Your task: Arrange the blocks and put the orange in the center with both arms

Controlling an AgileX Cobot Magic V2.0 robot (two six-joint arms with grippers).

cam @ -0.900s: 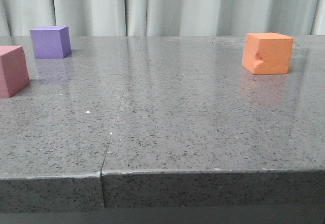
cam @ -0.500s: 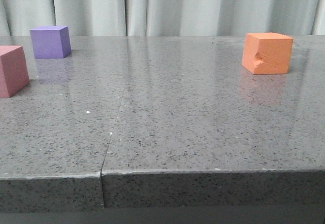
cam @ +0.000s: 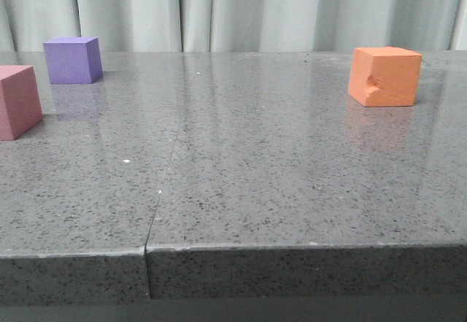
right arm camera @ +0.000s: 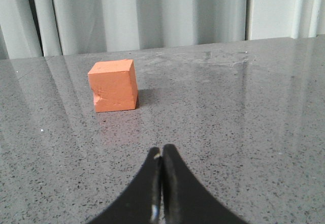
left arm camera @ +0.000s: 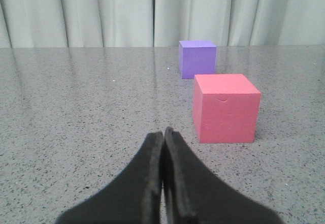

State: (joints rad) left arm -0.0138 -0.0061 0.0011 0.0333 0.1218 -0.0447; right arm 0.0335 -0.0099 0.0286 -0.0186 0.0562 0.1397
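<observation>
Surface: grey speckled stone-look tabletop, glossy, with a thin seam running from the near edge toward the back; faint cube reflections show on it. Backdrop: pale grey-green pleated curtain along the far side.

Front view, clock positions:
- Orange cube — at about 2 o'clock, small dent in the face toward the camera, standing alone.
- Purple cube — at about 10 o'clock, near the far edge.
- Pink cube — at 9 o'clock, cut by the frame edge, nearer than the purple one and apart from it.

Left gripper: fingers pressed together, holding nothing; pink cube ahead at 1 o'clock.

Right gripper: fingers together, empty; orange cube ahead at 11 o'clock, well apart
</observation>
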